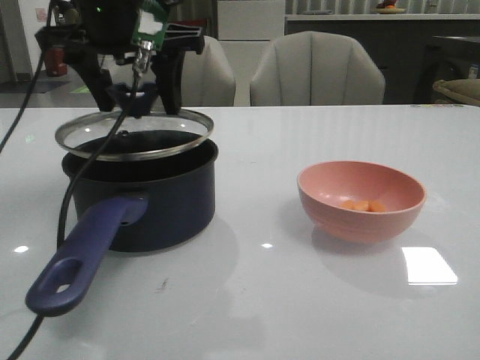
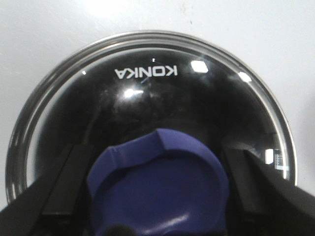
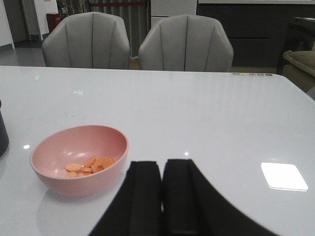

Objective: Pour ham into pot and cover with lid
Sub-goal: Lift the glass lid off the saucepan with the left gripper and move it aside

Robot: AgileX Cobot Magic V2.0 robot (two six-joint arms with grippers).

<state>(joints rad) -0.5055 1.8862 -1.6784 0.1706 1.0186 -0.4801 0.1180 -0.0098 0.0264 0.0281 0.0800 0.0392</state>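
While the left tool [image 1: 133,96] pinches the lid's [image 1: 135,135] knob above the pot [image 1: 150,202], seemingly tilted, the right tool [image 3: 161,196] sits pressed together.

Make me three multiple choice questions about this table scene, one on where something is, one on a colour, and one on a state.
1. Where is the ham?
A. In the pot
B. In the pink bowl
C. Loose on the table

2. What colour is the knob of the lid?
A. Dark blue
B. Red
C. White

3. How do the fingers of the right gripper stand?
A. Spread wide
B. Closed on the bowl's rim
C. Together, holding nothing

Answers:
1. B: the orange-pink chunks lie at the bottom of the pink bowl, well apart from the pot.
2. A: in the left wrist view the left gripper has its fingers on either side of a dark blue knob.
3. C: the right wrist view shows the two black fingers side by side, with only a thin slit between them and nothing in it.
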